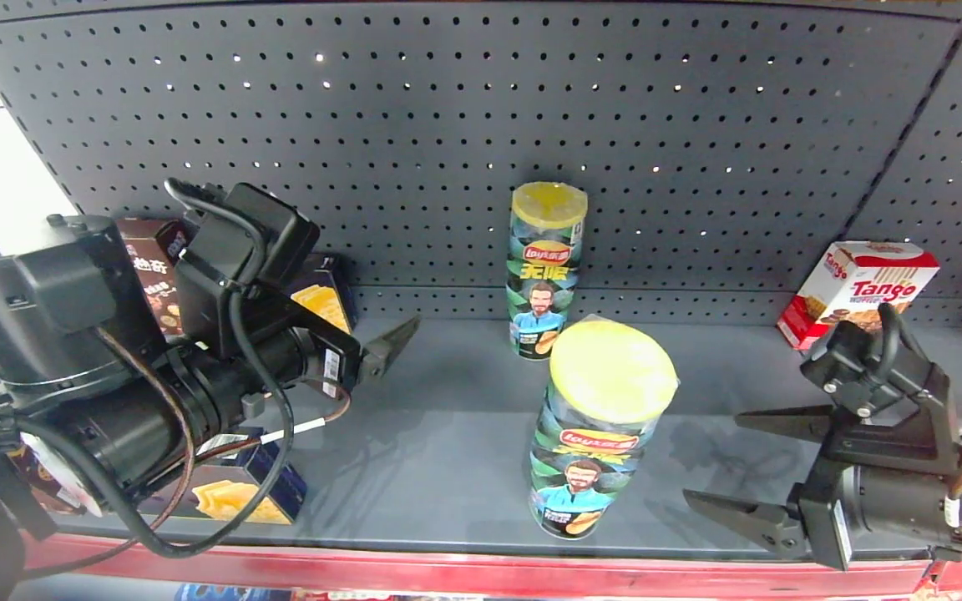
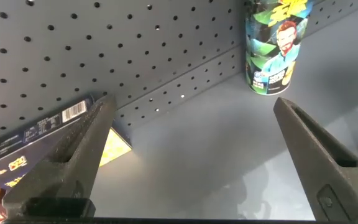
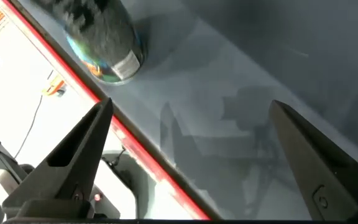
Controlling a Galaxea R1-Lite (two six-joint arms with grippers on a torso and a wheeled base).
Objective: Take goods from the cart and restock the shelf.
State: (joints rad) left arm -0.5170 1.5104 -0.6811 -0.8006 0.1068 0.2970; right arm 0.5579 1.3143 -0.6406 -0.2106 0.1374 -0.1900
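Two tall chip cans with yellow lids stand on the grey shelf. One can is at the back by the pegboard, and the other can is near the front edge. My left gripper hangs open and empty over the shelf's left part, pointing toward the back can. My right gripper is open and empty just right of the front can, not touching it.
Dark blue snack boxes and a brown box crowd the shelf's left end. A red and white wafer box leans at the back right. A red strip runs along the shelf's front edge. Bare shelf lies between the cans and the boxes.
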